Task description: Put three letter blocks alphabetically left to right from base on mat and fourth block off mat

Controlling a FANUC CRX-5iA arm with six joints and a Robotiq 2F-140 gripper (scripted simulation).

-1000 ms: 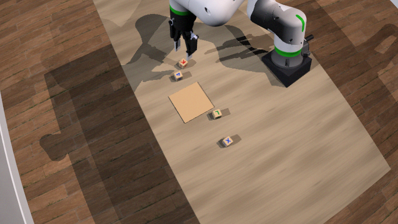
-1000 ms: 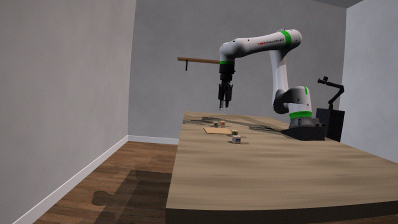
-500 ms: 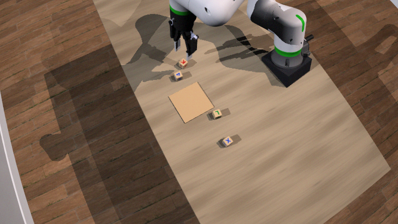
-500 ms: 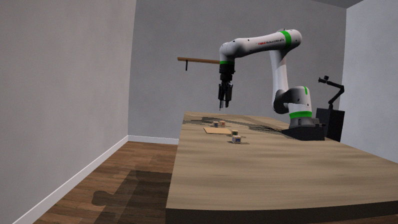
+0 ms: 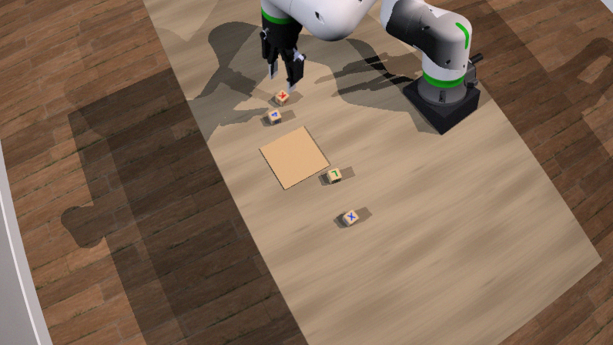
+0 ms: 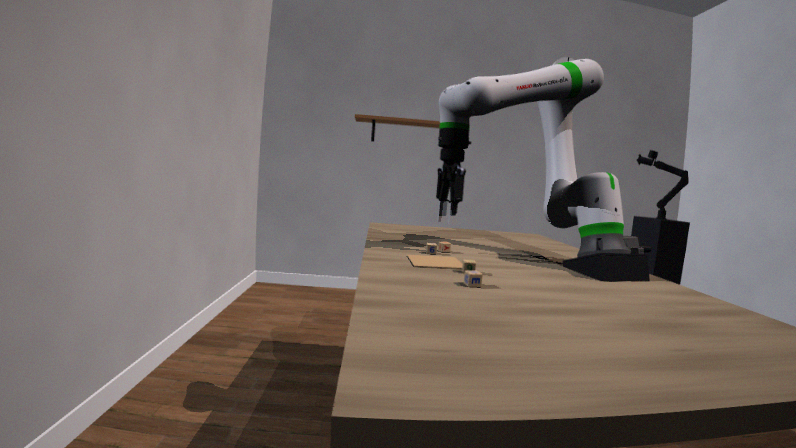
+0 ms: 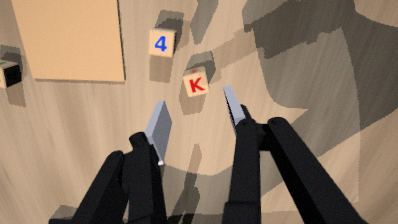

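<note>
The mat (image 5: 294,158) (image 6: 431,261) (image 7: 75,40) lies flat and bears no block. A block with a red K on top (image 5: 281,97) (image 6: 444,247) (image 7: 196,84) and one with a blue 4 on top (image 5: 274,116) (image 6: 431,248) (image 7: 162,43) sit off the mat on its far side in the exterior view. A green L block (image 5: 334,175) (image 6: 469,266) (image 7: 9,74) is just off the mat's opposite edge. A blue X block (image 5: 350,217) (image 6: 472,278) lies farther off, outside the wrist view. My gripper (image 5: 280,84) (image 6: 447,218) (image 7: 196,105) is partly open, empty, above the table near the K block.
The 4 block stands close beside the K block, between it and the mat. The robot's base (image 5: 441,102) (image 6: 607,264) stands on the table (image 5: 407,239) (image 6: 529,356). In the top view the table's long edge runs left of the mat and blocks.
</note>
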